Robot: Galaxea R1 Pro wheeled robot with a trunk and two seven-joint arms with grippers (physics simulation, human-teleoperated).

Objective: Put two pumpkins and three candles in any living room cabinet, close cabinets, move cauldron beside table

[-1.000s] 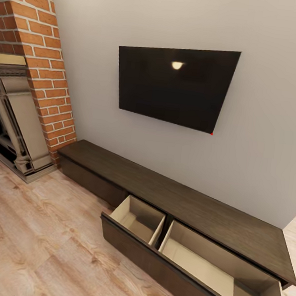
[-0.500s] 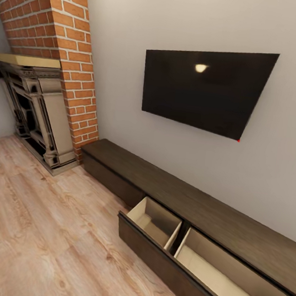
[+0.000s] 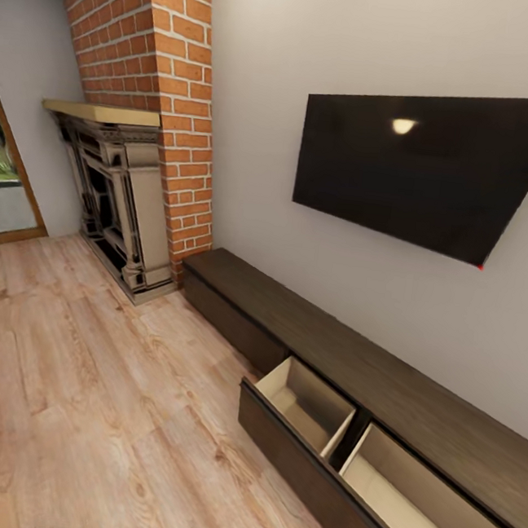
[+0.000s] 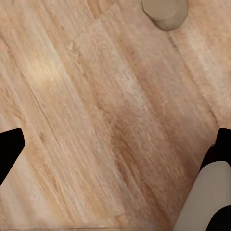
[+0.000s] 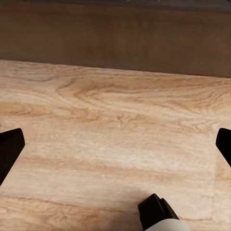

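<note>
Head view: the long dark cabinet (image 3: 351, 364) runs along the grey wall below a wall-mounted television (image 3: 426, 172), its near drawer (image 3: 356, 463) pulled out over the wooden floor (image 3: 75, 406), showing two pale compartments; a brick chimney (image 3: 166, 81) and fireplace (image 3: 120, 198) stand past its far end. Wide bare floor lies before the cabinet. Wrist views: the left hand (image 4: 115, 144) and right hand (image 5: 115, 144) each hang spread wide above the planks, gripping nothing, the right near a dark cabinet front.

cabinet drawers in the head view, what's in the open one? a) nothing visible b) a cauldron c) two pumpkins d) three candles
a: the open drawer of the cabinet shows only bare beige compartments, as far as the picture reaches.
</note>
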